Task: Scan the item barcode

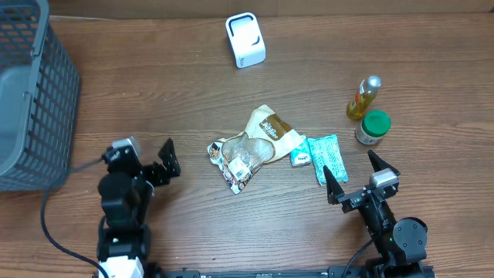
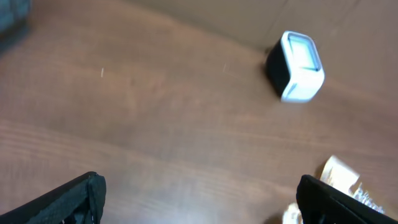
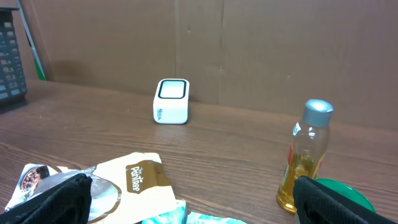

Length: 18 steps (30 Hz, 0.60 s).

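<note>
Mid-table lies a loose heap of packets: a tan-and-white snack bag (image 1: 272, 131) lies flat on the table, a clear packet (image 1: 235, 158) overlaps its 8 o'clock corner, and a teal packet (image 1: 328, 157) lies at its 4 o'clock with a small white sachet (image 1: 299, 159) between the two. No barcode can be made out on any of them. At 12 o'clock from the heap, well apart and near the far edge of the wooden table (image 1: 154, 77), stands the white scanner (image 1: 245, 40), its window facing up. At 2 o'clock from the heap stands an upright bottle (image 1: 364, 98) of yellow liquid with a silver cap, and just beside it, at 3 o'clock from the heap, a green-lidded jar (image 1: 373, 127). The right gripper (image 1: 356, 176) sits at 4 o'clock, its fingers spread wide and empty, one tip close to the end of the teal packet. The left gripper (image 1: 147, 158) sits at 9 o'clock, apart from the clear packet, fingers likewise wide apart with nothing between them. Far out at 10 o'clock, a grey mesh basket (image 1: 31, 100) stands at the table's left edge.
</note>
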Each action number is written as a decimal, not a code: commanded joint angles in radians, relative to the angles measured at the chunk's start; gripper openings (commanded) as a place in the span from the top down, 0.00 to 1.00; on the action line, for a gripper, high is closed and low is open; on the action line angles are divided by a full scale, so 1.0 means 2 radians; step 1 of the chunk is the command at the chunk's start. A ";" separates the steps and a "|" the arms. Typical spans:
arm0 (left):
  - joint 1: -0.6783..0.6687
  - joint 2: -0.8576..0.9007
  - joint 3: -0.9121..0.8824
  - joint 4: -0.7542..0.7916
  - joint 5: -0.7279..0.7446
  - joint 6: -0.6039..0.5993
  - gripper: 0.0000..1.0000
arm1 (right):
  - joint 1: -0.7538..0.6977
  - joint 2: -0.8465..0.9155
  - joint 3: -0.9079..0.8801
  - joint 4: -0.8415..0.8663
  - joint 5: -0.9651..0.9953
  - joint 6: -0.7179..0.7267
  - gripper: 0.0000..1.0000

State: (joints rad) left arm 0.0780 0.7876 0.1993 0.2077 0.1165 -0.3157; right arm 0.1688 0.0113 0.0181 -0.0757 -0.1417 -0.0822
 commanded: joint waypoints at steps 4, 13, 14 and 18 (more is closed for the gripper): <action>-0.003 -0.037 -0.070 0.004 -0.002 0.001 0.00 | -0.004 -0.004 -0.005 0.001 0.005 -0.002 0.00; -0.003 -0.101 -0.097 -0.077 -0.012 0.020 0.00 | -0.004 -0.004 -0.005 0.002 0.005 -0.002 0.00; -0.003 -0.113 -0.097 -0.094 -0.012 0.029 0.00 | -0.004 -0.004 -0.005 0.001 0.005 -0.002 0.00; -0.003 -0.164 -0.097 -0.139 -0.014 0.072 0.00 | -0.004 -0.004 -0.005 0.001 0.005 -0.002 0.00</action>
State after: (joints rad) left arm 0.0780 0.5232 0.0082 -0.0605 0.1028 -0.2680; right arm 0.1677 0.0113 0.0181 -0.0761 -0.1413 -0.0822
